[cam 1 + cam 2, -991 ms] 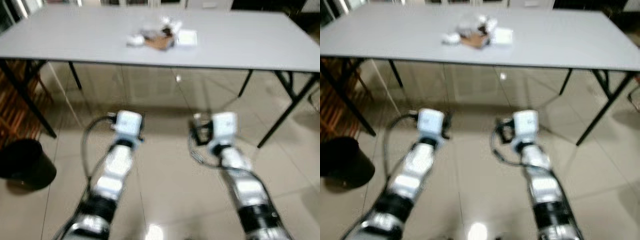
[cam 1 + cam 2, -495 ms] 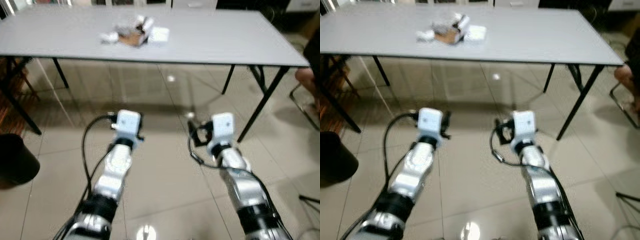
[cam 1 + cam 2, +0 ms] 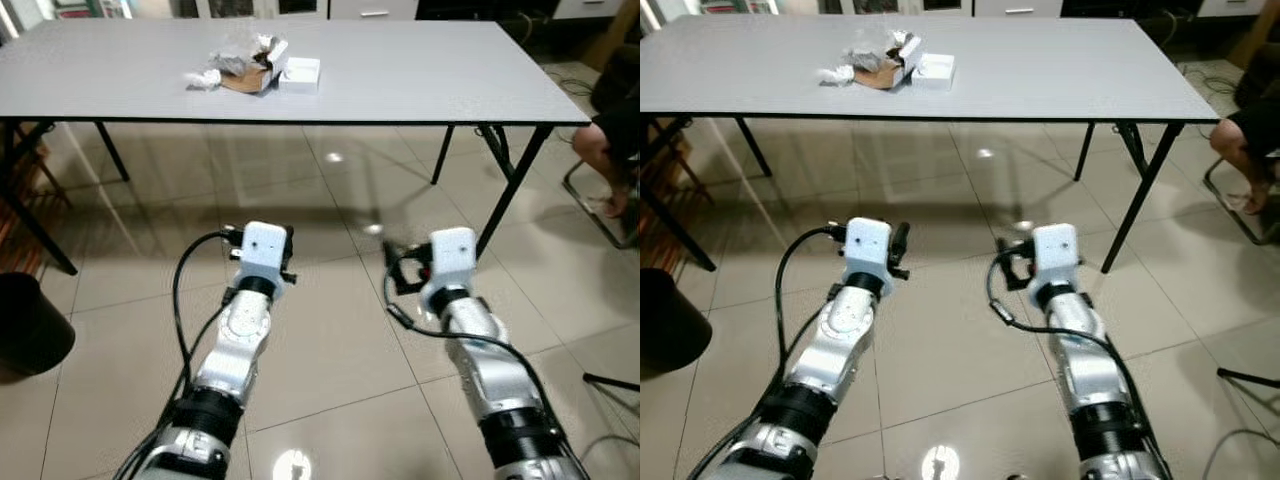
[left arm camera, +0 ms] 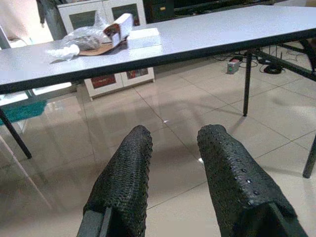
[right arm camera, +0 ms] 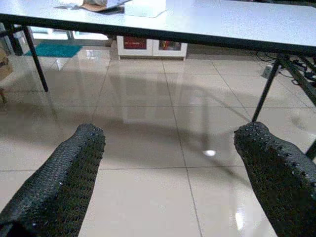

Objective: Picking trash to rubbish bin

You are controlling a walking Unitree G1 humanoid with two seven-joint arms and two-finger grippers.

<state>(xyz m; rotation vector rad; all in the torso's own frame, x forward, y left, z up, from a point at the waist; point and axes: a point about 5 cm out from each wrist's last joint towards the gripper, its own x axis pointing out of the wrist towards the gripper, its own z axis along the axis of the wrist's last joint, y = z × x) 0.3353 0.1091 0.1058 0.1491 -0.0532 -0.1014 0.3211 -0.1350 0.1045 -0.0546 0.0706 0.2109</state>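
A round black rubbish bin point(image 3: 30, 325) is seen at lower left. The left gripper point(image 4: 173, 148) is held slightly open, empty. The crumpled white and brown trash pile point(image 3: 250, 72) sits upper left on the long grey table point(image 3: 420, 80), well apart. The right gripper point(image 5: 170, 148) is spread wide, empty.

A pale grey counter point(image 3: 420, 70) on black legs is spanning the upper frame. On it, upper left, the trash pile point(image 3: 250, 72) is showing crumpled white paper, clear plastic, a brown cardboard scrap and a white box. The floor point(image 3: 330, 330) is gleaming in glossy beige tiles. A black rubbish bin point(image 3: 30, 325) is sitting at the left edge. Both silver arms are carrying white wrist blocks; the fingers point(image 4: 126, 182) are showing black, dotted texture.
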